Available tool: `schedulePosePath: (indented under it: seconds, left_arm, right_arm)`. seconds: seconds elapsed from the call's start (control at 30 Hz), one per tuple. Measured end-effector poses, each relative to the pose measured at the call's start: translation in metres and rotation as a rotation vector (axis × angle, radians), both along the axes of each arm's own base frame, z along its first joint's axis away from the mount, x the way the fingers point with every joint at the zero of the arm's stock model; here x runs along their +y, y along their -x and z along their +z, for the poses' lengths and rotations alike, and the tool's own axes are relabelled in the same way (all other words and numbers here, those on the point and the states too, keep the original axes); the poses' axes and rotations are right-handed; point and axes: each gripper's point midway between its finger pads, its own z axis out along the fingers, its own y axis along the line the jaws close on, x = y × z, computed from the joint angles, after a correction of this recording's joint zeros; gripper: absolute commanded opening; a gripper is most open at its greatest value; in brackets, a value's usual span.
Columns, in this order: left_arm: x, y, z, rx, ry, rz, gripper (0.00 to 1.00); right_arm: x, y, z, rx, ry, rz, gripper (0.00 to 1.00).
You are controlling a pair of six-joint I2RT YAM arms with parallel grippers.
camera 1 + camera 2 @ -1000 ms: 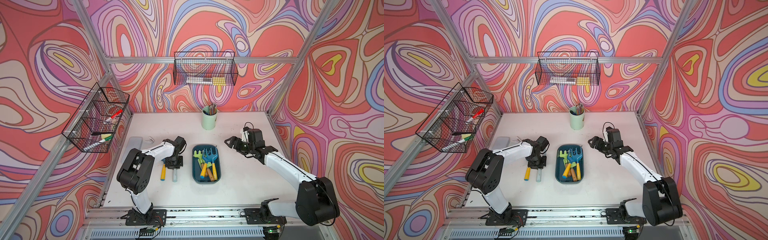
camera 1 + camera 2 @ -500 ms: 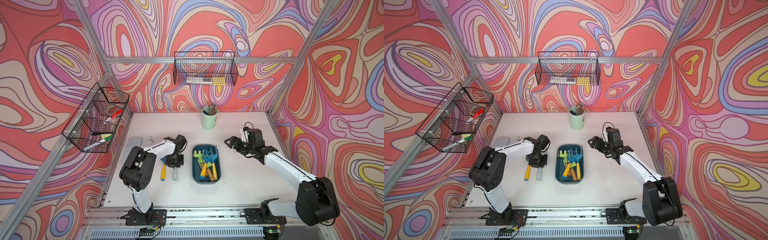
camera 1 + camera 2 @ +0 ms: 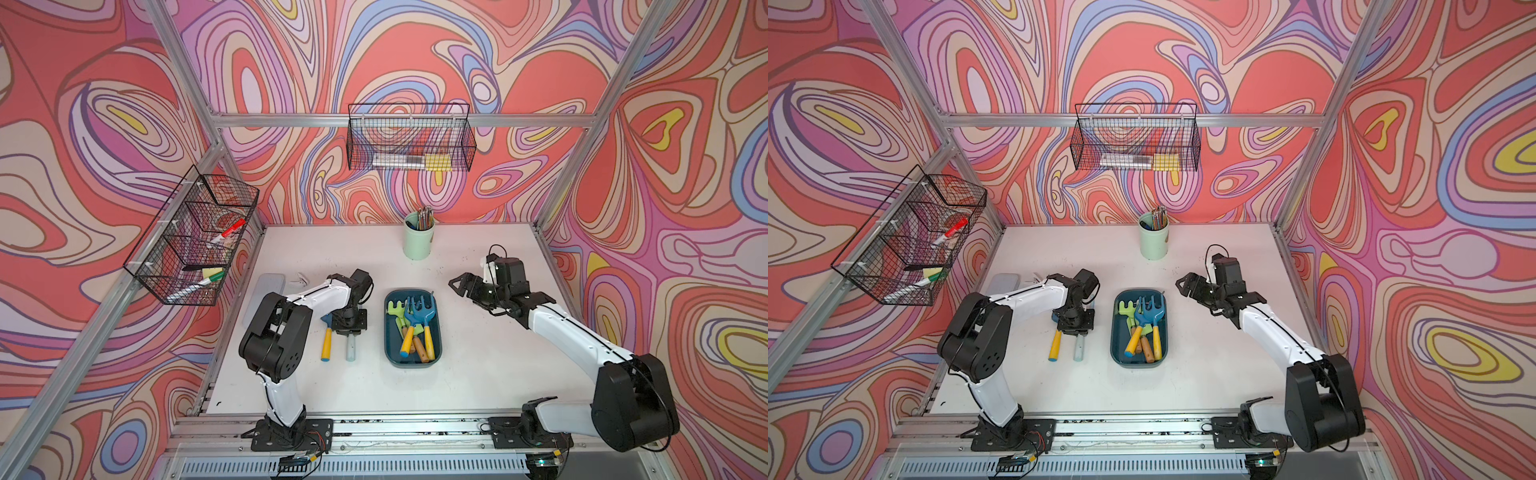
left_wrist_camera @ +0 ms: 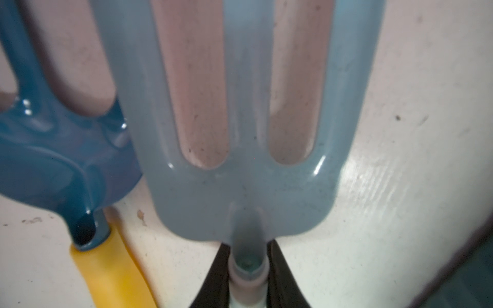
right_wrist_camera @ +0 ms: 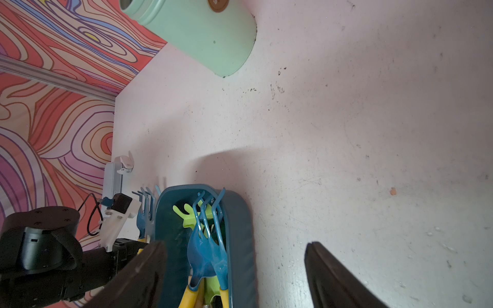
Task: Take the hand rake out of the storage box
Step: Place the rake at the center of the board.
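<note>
The dark teal storage box [image 3: 388, 332] [image 3: 1113, 332] sits mid-table and holds several hand tools: blue rakes with yellow handles [image 3: 428, 328] and a green one [image 3: 395, 309]. Left of the box, a pale blue hand rake [image 4: 245, 173] with a pale handle [image 3: 351, 351] lies low on the table. My left gripper [image 3: 351, 328] [image 4: 248, 253] is shut on its neck. A blue, yellow-handled tool [image 3: 327, 345] lies beside it. My right gripper [image 3: 461, 286] [image 5: 234, 244] hangs open to the right of the box, holding nothing.
A mint-green cup [image 3: 419, 241] with pencils stands at the back. A pale grey lid [image 3: 264, 303] and a white clip [image 3: 300, 279] lie at the left. Wire baskets hang on the left wall [image 3: 191, 237] and the back wall [image 3: 409, 141].
The left arm's elbow has shifted slightly while its gripper stays shut on the pale rake at the same spot. The right arm has not moved.
</note>
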Motion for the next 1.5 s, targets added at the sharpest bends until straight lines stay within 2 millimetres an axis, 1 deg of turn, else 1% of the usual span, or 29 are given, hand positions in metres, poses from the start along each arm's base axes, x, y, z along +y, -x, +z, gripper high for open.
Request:
schedulePosePath:
  seconds: [0.1, 0.3, 0.43, 0.7, 0.77, 0.9, 1.03, 1.1, 1.2, 1.3, 1.33, 1.4, 1.47, 1.5]
  left_arm:
    - [0.0, 0.0, 0.0, 0.0, 0.0, 0.0, 0.21]
    - [0.0, 0.0, 0.0, 0.0, -0.001, 0.0, 0.22]
    - [0.0, 0.0, 0.0, 0.0, 0.0, 0.0, 0.28]
    - [0.003, 0.0, 0.0, -0.001, -0.012, 0.002, 0.34]
    - [0.003, 0.0, 0.001, -0.004, -0.016, 0.002, 0.4]
    - [0.007, 0.0, 0.002, -0.011, -0.026, 0.01, 0.46]
    - [0.009, -0.002, 0.006, -0.028, -0.031, 0.015, 0.49]
    - [0.008, -0.003, 0.013, -0.049, -0.019, 0.017, 0.5]
    - [0.005, -0.005, 0.033, -0.098, 0.018, 0.02, 0.51]
    - [-0.002, -0.006, 0.062, -0.161, 0.07, 0.016, 0.52]
    - [-0.005, -0.007, 0.075, -0.188, 0.085, 0.011, 0.53]
    - [-0.017, -0.01, 0.099, -0.236, 0.113, -0.018, 0.53]
    - [-0.04, -0.01, 0.125, -0.288, 0.156, -0.071, 0.54]
    - [-0.05, -0.008, 0.135, -0.305, 0.175, -0.094, 0.54]
  right_arm:
    - [0.0, 0.0, 0.0, 0.001, 0.0, 0.0, 0.83]
    - [0.0, 0.0, 0.0, 0.0, 0.0, 0.0, 0.83]
    - [0.0, 0.0, 0.0, 0.0, 0.0, -0.001, 0.83]
    - [0.0, 0.0, 0.0, -0.001, 0.0, -0.001, 0.83]
    - [0.0, 0.0, 0.0, -0.001, 0.0, -0.001, 0.83]
    - [0.0, 0.0, 0.001, -0.003, -0.001, -0.001, 0.83]
    - [0.0, 0.0, 0.003, -0.007, -0.002, -0.001, 0.83]
    - [0.0, 0.0, 0.003, -0.007, -0.001, -0.001, 0.83]
    - [-0.001, 0.001, 0.002, -0.003, 0.002, -0.003, 0.83]
    - [-0.001, 0.001, 0.001, -0.001, 0.005, -0.005, 0.83]
    - [-0.002, 0.001, 0.001, 0.001, 0.007, -0.007, 0.83]
    - [-0.003, 0.001, 0.0, 0.002, 0.011, -0.011, 0.83]
    - [-0.005, 0.001, 0.0, 0.004, 0.022, -0.017, 0.83]
    - [-0.006, 0.0, 0.001, 0.003, 0.029, -0.021, 0.83]
